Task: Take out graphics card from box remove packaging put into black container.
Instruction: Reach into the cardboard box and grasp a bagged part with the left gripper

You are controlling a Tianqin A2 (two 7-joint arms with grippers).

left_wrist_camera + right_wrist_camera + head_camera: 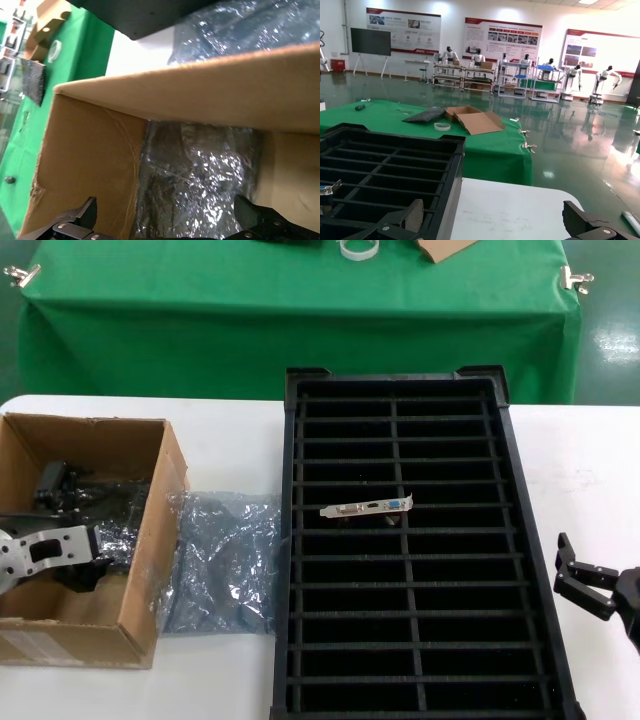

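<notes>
One graphics card (366, 508) already sits in the black container (290, 570). Left gripper (165, 220), fingers spread, hovers inside the box (140, 570) over a bagged item (200, 180): retrieval step. Next: descend, clamp the bag. Right gripper (585, 585) waits released beside the container.

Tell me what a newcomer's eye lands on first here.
The big black container fills the table's middle, with one graphics card slotted in it. On the robot's left, the left gripper reaches with open jaws into the box over shiny packaging; an emptied bag lies between box and container.
</notes>
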